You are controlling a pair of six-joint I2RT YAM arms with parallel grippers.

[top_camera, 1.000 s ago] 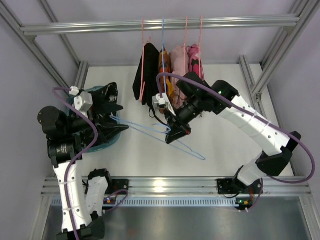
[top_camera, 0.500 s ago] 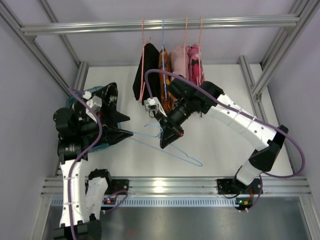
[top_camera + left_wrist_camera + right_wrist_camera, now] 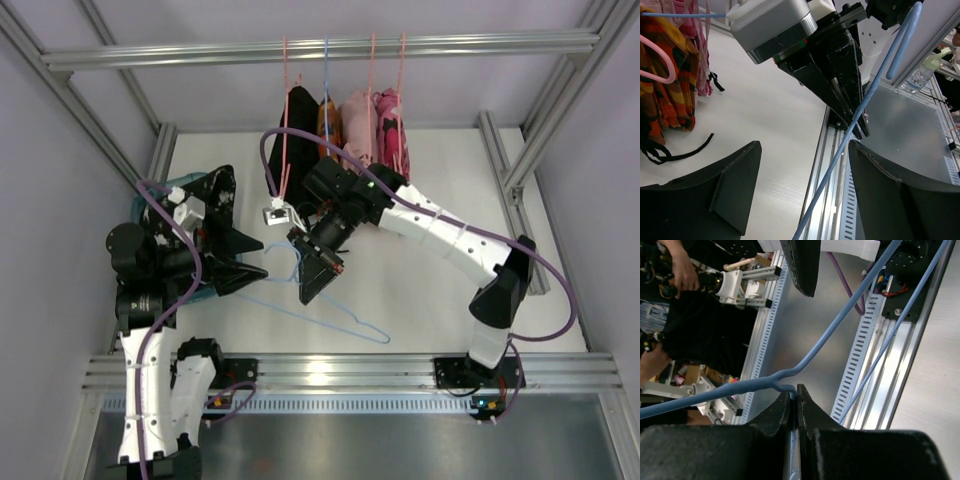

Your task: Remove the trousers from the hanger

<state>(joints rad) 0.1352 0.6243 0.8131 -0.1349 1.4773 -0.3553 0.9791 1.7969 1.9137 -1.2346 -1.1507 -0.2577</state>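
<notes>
My right gripper is shut on the neck of a bare blue wire hanger and holds it high over the white table. My left gripper stands open, and one blue arm of the hanger runs between its fingers, touching neither. Plain black trousers hang from a pink hanger on the rail, and their black straps lie on the table. More black cloth shows behind the left gripper, in a teal basket.
Orange and pink garments hang on more hangers from the top rail. The orange one is close to my left gripper. Aluminium frame posts stand at both sides, and a slotted rail runs along the near edge.
My right arm has carried the blue hanger leftwards. My left gripper has swung forward so the hanger's wire now lies between its fingers, which have narrowed a little.
</notes>
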